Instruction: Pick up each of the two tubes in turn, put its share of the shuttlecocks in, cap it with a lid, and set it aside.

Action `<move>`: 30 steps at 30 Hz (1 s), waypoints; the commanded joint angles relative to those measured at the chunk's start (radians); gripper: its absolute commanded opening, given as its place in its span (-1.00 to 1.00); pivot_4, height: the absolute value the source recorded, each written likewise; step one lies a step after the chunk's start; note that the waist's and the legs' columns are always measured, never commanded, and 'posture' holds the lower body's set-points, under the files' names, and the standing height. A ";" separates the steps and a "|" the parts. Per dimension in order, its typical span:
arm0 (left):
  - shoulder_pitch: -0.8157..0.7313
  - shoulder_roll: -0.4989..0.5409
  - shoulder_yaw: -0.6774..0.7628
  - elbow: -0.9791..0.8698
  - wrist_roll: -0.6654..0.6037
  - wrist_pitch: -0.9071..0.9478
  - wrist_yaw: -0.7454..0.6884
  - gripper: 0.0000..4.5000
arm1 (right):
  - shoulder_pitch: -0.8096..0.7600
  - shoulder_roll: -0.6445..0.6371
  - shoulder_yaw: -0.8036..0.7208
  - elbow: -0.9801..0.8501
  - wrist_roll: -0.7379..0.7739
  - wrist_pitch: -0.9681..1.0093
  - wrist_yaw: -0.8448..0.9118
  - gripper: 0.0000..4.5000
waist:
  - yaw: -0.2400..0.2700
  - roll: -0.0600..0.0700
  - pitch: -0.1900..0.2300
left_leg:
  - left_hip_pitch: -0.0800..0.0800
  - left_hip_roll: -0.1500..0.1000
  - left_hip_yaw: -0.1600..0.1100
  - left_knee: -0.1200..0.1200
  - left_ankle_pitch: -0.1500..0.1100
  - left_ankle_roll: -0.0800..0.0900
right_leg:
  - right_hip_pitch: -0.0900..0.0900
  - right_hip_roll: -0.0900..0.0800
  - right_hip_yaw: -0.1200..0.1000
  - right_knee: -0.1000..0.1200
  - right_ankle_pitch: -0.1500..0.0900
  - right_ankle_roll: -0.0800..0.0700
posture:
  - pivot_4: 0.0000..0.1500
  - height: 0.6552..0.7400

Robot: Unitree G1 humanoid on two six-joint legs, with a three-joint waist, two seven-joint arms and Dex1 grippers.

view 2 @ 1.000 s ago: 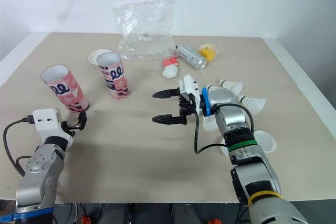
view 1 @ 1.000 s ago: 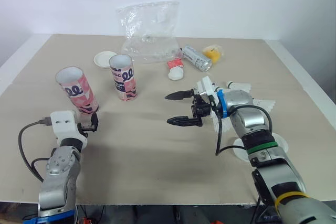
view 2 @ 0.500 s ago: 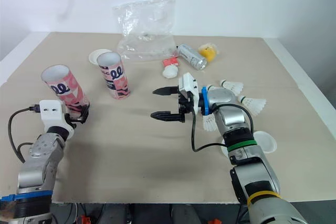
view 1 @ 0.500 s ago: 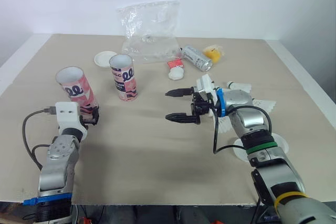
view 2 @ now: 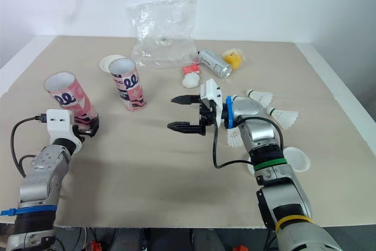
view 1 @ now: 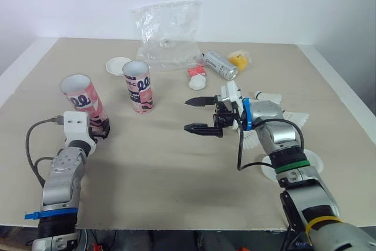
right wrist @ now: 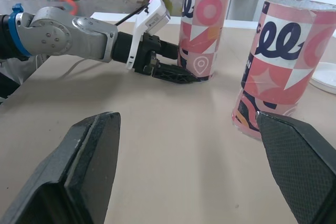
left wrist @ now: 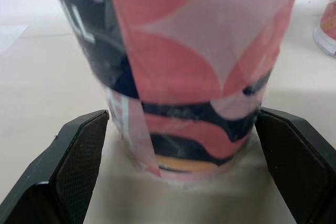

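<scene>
Two pink patterned tubes stand open-topped on the table: one [view 1: 79, 99] at the left, the other [view 1: 138, 86] further in. My left gripper [view 1: 98, 126] is open with its fingers [left wrist: 79, 156] on either side of the left tube's base [left wrist: 199, 51], close to its wall. My right gripper [view 1: 188, 114] hovers open and empty at mid-table, pointing towards the tubes. Shuttlecocks [view 1: 270, 96] lie behind my right forearm. A white lid [view 1: 118, 66] lies behind the tubes, and another lid [view 1: 310, 160] lies by my right arm.
A crumpled clear plastic bag [view 1: 167, 36] sits at the back, with a silver can [view 1: 219, 64], a yellow object [view 1: 238, 59] and a small white and red item [view 1: 196, 80] to its right. Bare tabletop [view 1: 164, 168] lies between my arms.
My left gripper has moved forward so that its fingers now straddle the left tube's base. My right gripper has shifted slightly forward and stays open.
</scene>
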 commanded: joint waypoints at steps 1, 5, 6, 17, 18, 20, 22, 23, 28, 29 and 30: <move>-0.031 0.021 0.006 0.017 0.001 -0.038 -0.017 1.00 | -0.012 -0.001 -0.025 -0.041 0.005 0.000 0.001 0.96 | 0.000 0.000 0.000 | 0.000 0.000 0.000 0.000 0.000 0.000 | 0.000 0.000 0.000 0.000 0.000 0.000 | 1.00 1.00; -0.050 0.027 0.004 0.049 -0.001 -0.048 -0.031 1.00 | -0.014 -0.001 -0.025 -0.045 0.003 0.003 -0.001 0.96 | 0.000 0.000 0.000 | 0.000 0.000 0.000 0.000 0.000 0.000 | 0.000 0.000 0.000 0.000 0.000 0.000 | 1.00 1.00; -0.054 0.026 0.004 0.057 -0.004 -0.049 -0.036 1.00 | -0.015 -0.001 -0.026 -0.046 0.003 0.004 -0.003 0.96 | 0.000 0.000 0.000 | 0.000 0.000 0.000 0.000 0.000 0.000 | 0.000 0.000 0.000 0.000 0.000 0.000 | 1.00 1.00; -0.138 0.041 0.013 0.173 -0.026 -0.070 -0.096 1.00 | -0.015 -0.004 -0.026 -0.051 0.000 0.008 -0.007 0.96 | 0.001 0.000 0.000 | 0.000 0.000 0.000 -0.001 0.000 0.000 | 0.000 0.000 0.000 0.000 0.000 0.000 | 1.00 1.00; -0.144 0.042 0.015 0.183 -0.029 -0.072 -0.100 1.00 | -0.014 -0.004 -0.026 -0.052 0.000 0.009 -0.008 0.96 | 0.001 0.000 0.000 | 0.000 0.000 0.000 -0.001 0.000 0.000 | 0.000 0.000 0.000 0.000 0.000 0.000 | 1.00 1.00; -0.155 0.047 0.016 0.202 -0.032 -0.083 -0.110 1.00 | -0.013 -0.006 -0.027 -0.054 0.000 0.010 -0.010 0.96 | 0.001 0.000 0.000 | 0.000 0.000 0.000 -0.001 0.000 0.000 | 0.000 0.000 0.000 0.000 0.000 0.000 | 1.00 1.00; -0.162 0.049 0.018 0.212 -0.037 -0.090 -0.116 1.00 | -0.010 -0.008 -0.028 -0.058 0.001 0.012 -0.010 0.96 | 0.001 0.000 0.000 | 0.000 0.000 0.000 -0.001 0.000 0.000 | 0.000 0.000 0.000 0.000 0.000 0.000 | 1.00 1.00; -0.164 0.051 0.017 0.216 -0.038 -0.095 -0.121 1.00 | -0.009 -0.009 -0.028 -0.060 0.001 0.013 -0.010 0.96 | 0.001 0.000 0.000 | 0.000 0.000 0.000 -0.001 0.000 0.000 | 0.000 0.000 0.000 0.000 0.000 0.000 | 1.00 1.00; -0.170 0.056 0.009 0.231 -0.043 -0.119 -0.147 1.00 | -0.001 -0.013 -0.027 -0.070 0.001 0.020 -0.010 0.96 | 0.001 0.000 0.000 | 0.000 0.000 0.000 -0.001 0.000 0.000 | 0.000 0.000 0.000 0.000 0.000 0.000 | 1.00 1.00; -0.168 0.057 0.005 0.232 -0.040 -0.122 -0.151 1.00 | 0.001 -0.013 -0.026 -0.073 0.001 0.022 -0.010 0.96 | 0.001 0.000 0.000 | 0.000 0.000 0.000 -0.001 0.000 0.000 | 0.000 0.000 0.000 0.000 0.000 0.000 | 1.00 1.00; -0.165 0.058 0.001 0.232 -0.038 -0.129 -0.156 1.00 | 0.003 -0.014 -0.025 -0.076 0.000 0.023 -0.010 0.96 | 0.001 0.000 0.000 | 0.000 0.000 0.000 -0.001 0.000 0.000 | 0.000 0.000 0.000 0.000 0.000 0.000 | 1.00 1.00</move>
